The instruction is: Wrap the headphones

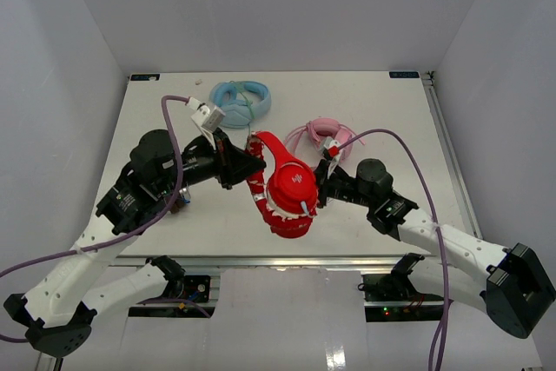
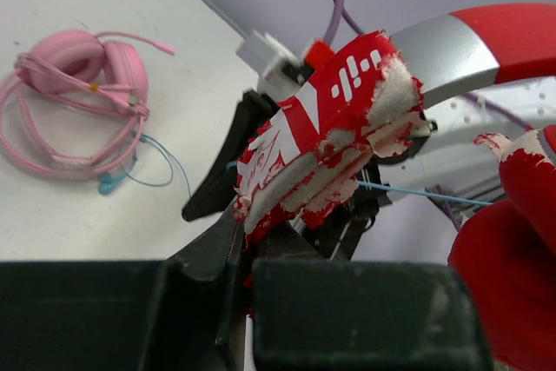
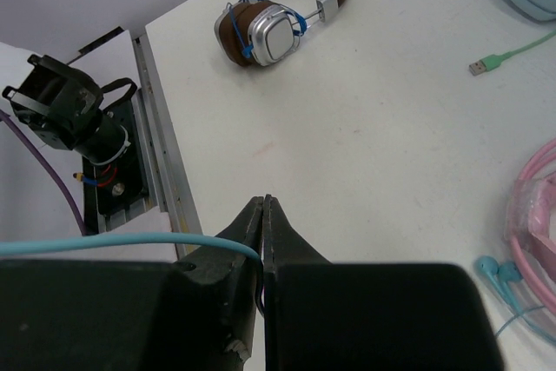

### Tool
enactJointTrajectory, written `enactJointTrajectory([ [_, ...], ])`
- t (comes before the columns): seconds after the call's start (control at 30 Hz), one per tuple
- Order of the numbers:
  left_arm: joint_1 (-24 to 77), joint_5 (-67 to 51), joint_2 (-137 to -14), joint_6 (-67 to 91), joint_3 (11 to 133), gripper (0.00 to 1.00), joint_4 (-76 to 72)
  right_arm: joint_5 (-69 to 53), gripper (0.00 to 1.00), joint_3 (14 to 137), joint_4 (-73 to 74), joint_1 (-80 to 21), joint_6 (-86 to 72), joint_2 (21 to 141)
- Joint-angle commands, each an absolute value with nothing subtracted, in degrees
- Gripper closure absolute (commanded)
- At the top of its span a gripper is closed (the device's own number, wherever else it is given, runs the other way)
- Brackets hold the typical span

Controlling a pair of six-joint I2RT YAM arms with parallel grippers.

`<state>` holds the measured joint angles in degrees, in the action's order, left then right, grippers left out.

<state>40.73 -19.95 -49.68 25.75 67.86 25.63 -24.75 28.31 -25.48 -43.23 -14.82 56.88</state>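
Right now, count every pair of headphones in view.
4: bright red over-ear headphones, centre; pink headphones behind them; light-blue headphones, at the back, just left of centre; brown-and-silver headphones, right wrist view only. Others may hide.

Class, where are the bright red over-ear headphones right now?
Top view: the bright red over-ear headphones are centre-frame, just near-left of the pink corded headphones.

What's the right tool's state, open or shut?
Shut. The right tool tips meet in its wrist view, pinching the pale blue cable.

No words or numbers could be read. The red headphones [image 1: 287, 184] only had a white sign of little bars on the 5 o'clock earcup.
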Motion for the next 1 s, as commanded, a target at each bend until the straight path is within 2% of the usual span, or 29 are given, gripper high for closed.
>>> enactJointTrajectory([
  [0.0, 40.8, -29.6, -45.6, 25.1, 63.8, 1.00, 20.7, -23.7, 0.92, 34.7, -22.4, -43.7, -11.9, 59.3],
  [0.43, 40.9, -38.8, -43.3, 20.3, 56.3, 1.00, 22.5, -21.2, 0.92, 44.2, -14.1, -43.7, -8.8, 63.7],
  [0.67, 40.9, -39.0, -45.8, 18.5, 53.2, 1.00, 22.4, -19.4, 0.92, 50.9, -7.9, -43.7, -7.0, 67.3],
  [0.87, 40.9, -31.5, -49.7, 14.6, 52.5, 1.00, 25.9, -14.3, 0.92, 59.4, 3.7, -43.7, -4.3, 69.8],
  [0.97, 40.8, -19.3, -53.0, 12.5, 54.0, 1.00, 29.9, -11.3, 0.92, 61.9, 7.7, -43.7, -3.8, 69.6],
])
